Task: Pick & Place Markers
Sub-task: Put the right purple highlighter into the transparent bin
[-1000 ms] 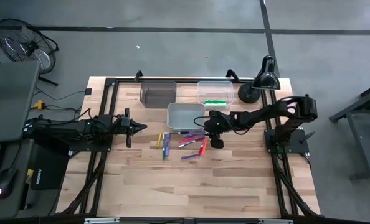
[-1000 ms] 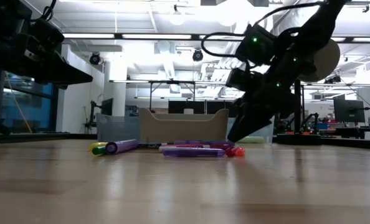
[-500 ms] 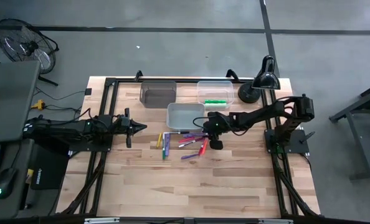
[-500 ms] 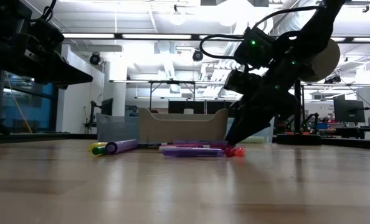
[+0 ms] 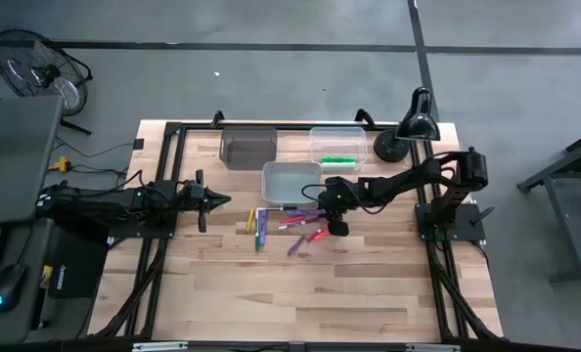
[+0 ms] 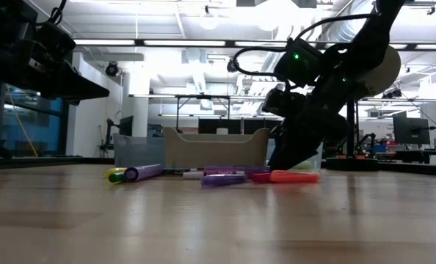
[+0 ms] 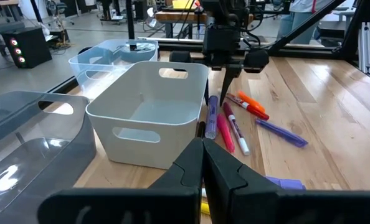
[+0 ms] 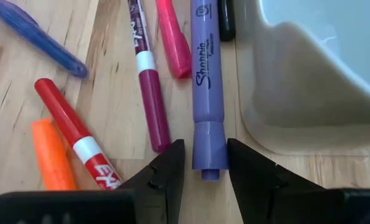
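Note:
Several markers lie in a loose pile (image 5: 290, 225) on the wooden table, in front of the white bin (image 5: 290, 181). They include a purple highlighter (image 8: 208, 93), a magenta one (image 8: 149, 93), a pink one (image 8: 172, 37), a red one (image 8: 73, 134), an orange one (image 8: 51, 155) and a blue-purple one (image 8: 35, 37). My right gripper (image 8: 203, 160) is open and low over the pile. Its fingers stand on either side of the purple highlighter's near end. It also shows in the high view (image 5: 320, 207) and in the low view (image 6: 278, 163). My left gripper (image 5: 217, 202) is shut and empty, held above the table left of the pile. My right gripper's two fingers straddle the purple highlighter's cap end (image 8: 208, 168), beside the white bin's wall, and lie along the marker. The highlighter lies flat on the table. There is a gap at one finger (image 8: 172, 163). Whether the other finger (image 8: 247, 168) touches the marker, I cannot tell.
A dark grey bin (image 5: 248, 147) and a clear bin (image 5: 336, 145) holding a green marker (image 5: 337, 159) stand at the far edge. A black desk lamp (image 5: 408, 127) stands at the far right. Bare wood lies toward the near edge.
My right gripper has moved down into the pile. The orange and red markers have turned about and now lie broadside in the low view. The loose purple marker nearest the table's near edge has swung to a slant.

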Motion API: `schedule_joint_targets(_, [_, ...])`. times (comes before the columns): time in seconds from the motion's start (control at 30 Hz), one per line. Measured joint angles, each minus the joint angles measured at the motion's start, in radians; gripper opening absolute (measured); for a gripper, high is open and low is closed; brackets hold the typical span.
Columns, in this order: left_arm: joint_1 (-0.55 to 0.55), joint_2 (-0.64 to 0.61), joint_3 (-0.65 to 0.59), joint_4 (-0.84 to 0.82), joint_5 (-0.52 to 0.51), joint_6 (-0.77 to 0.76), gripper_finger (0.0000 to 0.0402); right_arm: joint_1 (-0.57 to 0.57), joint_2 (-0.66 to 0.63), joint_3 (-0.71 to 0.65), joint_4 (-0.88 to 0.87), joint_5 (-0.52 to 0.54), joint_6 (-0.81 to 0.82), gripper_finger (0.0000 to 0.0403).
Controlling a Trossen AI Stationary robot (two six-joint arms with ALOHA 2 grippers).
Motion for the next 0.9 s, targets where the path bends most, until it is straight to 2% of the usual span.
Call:
schedule_joint_targets(0.37, [0.0, 0.0, 0.0, 0.0, 0.0, 0.0, 0.0001, 0.0, 0.0, 0.0, 0.0, -0.003, 0.0, 0.0109])
schedule_joint_targets(0.7, [0.0, 0.0, 0.0, 0.0, 0.0, 0.0, 0.0001, 0.001, 0.0, 0.002, 0.001, -0.014, 0.008, 0.0062])
schedule_joint_targets(0.9, [0.0, 0.0, 0.0, 0.0, 0.0, 0.0, 0.0001, 0.001, 0.0, 0.002, -0.001, -0.036, 0.021, 0.0062])
